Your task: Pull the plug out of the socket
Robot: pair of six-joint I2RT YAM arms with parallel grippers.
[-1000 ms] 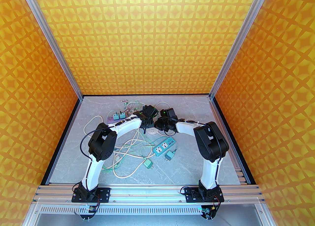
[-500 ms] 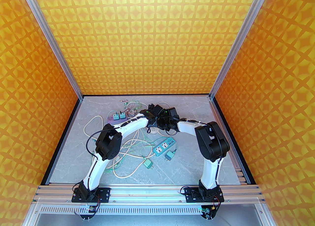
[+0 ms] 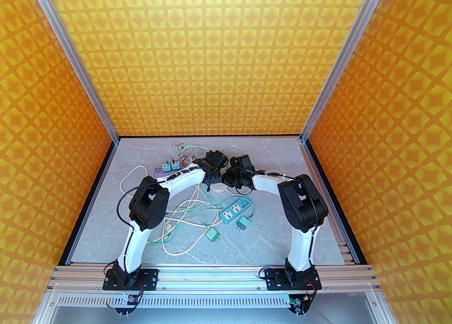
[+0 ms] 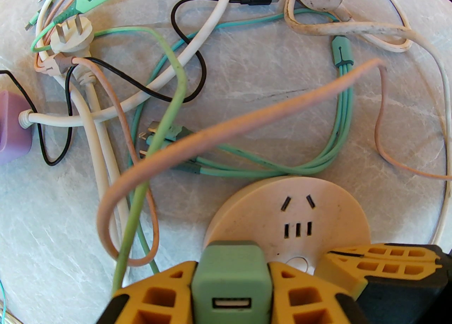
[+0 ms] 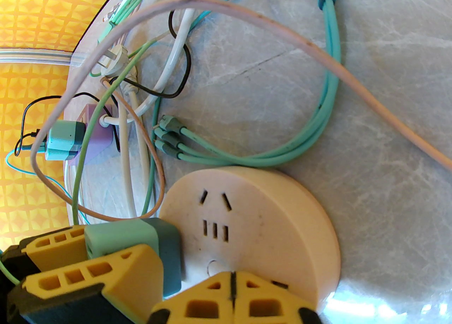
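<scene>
A round cream socket (image 3: 219, 187) lies mid-table among cables; its slotted top shows in the left wrist view (image 4: 293, 209) and the right wrist view (image 5: 247, 209). My left gripper (image 4: 231, 280) is shut on a green cube plug (image 4: 231, 273) with a USB port, at the socket's near-left rim. That plug (image 5: 123, 239) sits against the socket's edge; its pins are hidden. My right gripper (image 5: 231, 298) is shut, its yellow fingertips (image 5: 212, 301) resting on the socket's top beside the plug. Both grippers meet over the socket from above (image 3: 212, 176) (image 3: 229, 179).
A pink cable (image 4: 247, 118) arches over the socket. Teal cables (image 4: 339, 132), white cords and a loose white three-pin plug (image 4: 70, 35) lie beyond. A purple strip (image 3: 160, 170) with plugs stands far left; a blue power strip (image 3: 236, 210) and two teal plugs (image 3: 212, 235) lie nearer.
Half a second ago the left arm had swung right, toward the right gripper. It is now back to the left, about where it was one second ago. The right arm shifted slightly.
</scene>
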